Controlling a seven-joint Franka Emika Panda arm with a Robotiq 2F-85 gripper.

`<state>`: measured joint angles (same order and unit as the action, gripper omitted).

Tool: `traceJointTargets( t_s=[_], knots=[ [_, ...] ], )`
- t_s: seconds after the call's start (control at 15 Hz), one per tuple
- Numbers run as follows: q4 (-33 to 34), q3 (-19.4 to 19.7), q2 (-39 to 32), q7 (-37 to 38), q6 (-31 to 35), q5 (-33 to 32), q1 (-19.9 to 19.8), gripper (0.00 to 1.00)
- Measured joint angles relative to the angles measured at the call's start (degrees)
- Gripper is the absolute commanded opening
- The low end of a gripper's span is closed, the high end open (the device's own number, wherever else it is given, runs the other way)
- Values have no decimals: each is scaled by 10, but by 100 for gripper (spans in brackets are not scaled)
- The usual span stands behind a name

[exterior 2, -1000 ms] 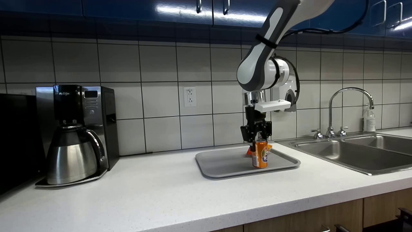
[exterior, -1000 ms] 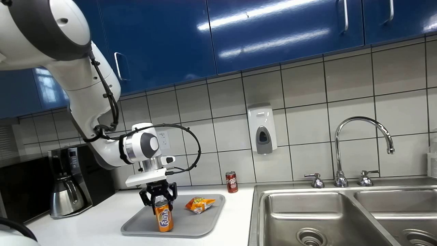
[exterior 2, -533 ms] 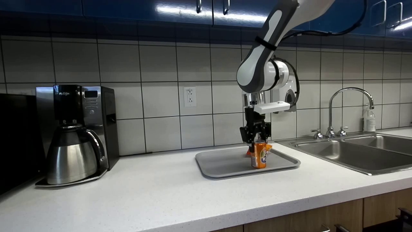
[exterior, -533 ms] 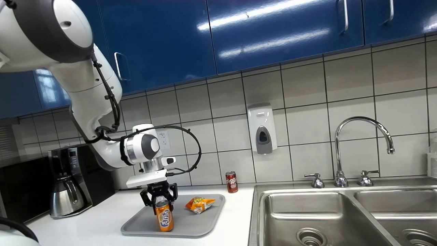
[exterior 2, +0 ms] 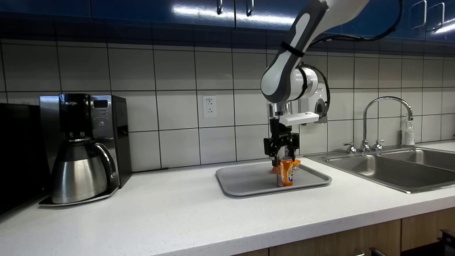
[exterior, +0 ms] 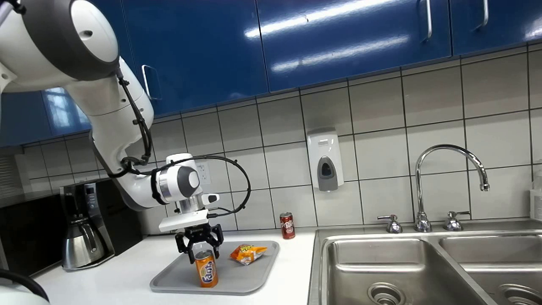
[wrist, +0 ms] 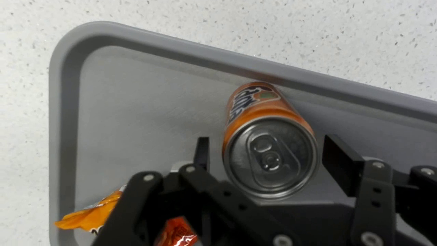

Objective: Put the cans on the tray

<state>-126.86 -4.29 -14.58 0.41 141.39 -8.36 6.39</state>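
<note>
The orange can stands upright on the grey tray, and we see its silver lid between the two fingers of the gripper. In the wrist view a strip of tray shows on each side of the lid, so we take neither finger to be touching it; the gap is slimmer towards the finger at the right of that view. The fingers are spread a little wider than the can and have hold of nothing. In both exterior views we find their tips down beside the can's top, with most of its body below them and its base just inside the tray's rim.

The red-brown can is well apart from the fingers: in an exterior view we see it upright on the white counter, beyond the tray, near the tiled wall and the corner of the sink. An orange snack packet lies on the tray too, apart from the orange can; in the wrist view the gripper covers part of it.
</note>
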Motion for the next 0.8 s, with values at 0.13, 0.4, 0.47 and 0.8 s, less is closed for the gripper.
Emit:
traceJointTargets(
  t_s=[0.13, 0.4, 0.47, 0.8],
  knots=[
    [3, 1, 0, 0, 0, 0, 0, 100],
    [6, 4, 9, 0, 0, 0, 0, 100],
    [7, 5, 15, 0, 0, 0, 0, 100],
    [11, 12, 52, 0, 0, 1, -6, 100]
  ],
)
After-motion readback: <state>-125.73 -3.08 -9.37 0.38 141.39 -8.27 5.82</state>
